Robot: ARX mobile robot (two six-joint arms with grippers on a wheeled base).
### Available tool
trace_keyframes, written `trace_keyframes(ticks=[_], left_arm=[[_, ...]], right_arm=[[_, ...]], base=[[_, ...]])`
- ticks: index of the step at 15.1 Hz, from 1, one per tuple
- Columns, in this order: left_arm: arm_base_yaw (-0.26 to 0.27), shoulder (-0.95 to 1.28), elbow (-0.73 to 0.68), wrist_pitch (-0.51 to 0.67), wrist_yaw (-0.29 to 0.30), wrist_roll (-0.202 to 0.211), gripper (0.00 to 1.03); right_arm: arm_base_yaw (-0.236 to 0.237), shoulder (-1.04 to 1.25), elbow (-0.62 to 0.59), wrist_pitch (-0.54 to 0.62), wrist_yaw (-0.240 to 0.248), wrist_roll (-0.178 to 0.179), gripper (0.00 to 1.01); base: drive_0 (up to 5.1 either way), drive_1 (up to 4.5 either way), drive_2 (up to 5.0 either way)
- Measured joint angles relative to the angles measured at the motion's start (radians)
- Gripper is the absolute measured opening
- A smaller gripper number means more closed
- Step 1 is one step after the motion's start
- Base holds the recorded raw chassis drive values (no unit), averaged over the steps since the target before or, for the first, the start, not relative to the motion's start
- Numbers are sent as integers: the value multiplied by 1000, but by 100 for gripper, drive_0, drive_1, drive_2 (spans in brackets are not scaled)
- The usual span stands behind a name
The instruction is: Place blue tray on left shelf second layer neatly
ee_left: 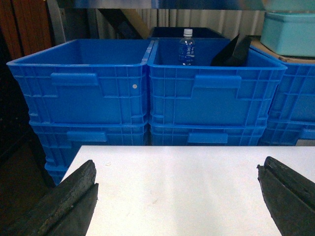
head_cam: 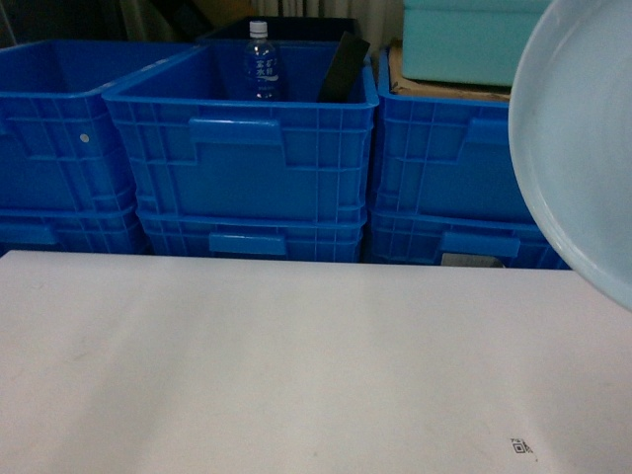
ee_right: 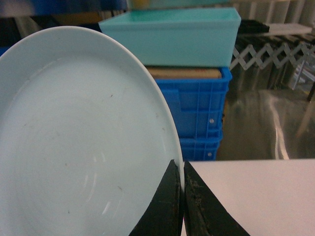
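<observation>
Stacked blue crates (head_cam: 242,163) stand behind the white worktop (head_cam: 296,365); the right gripper (ee_right: 181,184) has its jaws clamped on the rim of the blue tray (ee_right: 83,147), held tilted above the worktop's right side; the left gripper (ee_left: 177,191) hangs with jaws spread wide.

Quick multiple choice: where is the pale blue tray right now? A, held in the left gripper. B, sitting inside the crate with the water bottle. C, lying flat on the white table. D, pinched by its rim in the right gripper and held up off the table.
D: the right gripper is closed on the rim of the blue tray, which stands on edge, raised above the white table, while the left gripper is open and holds nothing.
</observation>
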Motion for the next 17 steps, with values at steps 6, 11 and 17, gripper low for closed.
trace_keyframes(ticks=[6, 11, 17], left_arm=[[0, 0, 0, 0, 0, 0, 98], [0, 0, 0, -1, 0, 0, 98], [0, 0, 0, 0, 0, 0, 98]], right_arm=[[-103, 79, -13, 39, -79, -5, 2], [-84, 62, -20, 20, -93, 12, 2], [-84, 62, -20, 20, -93, 12, 2]], base=[[0, 0, 0], [0, 0, 0], [0, 0, 0]])
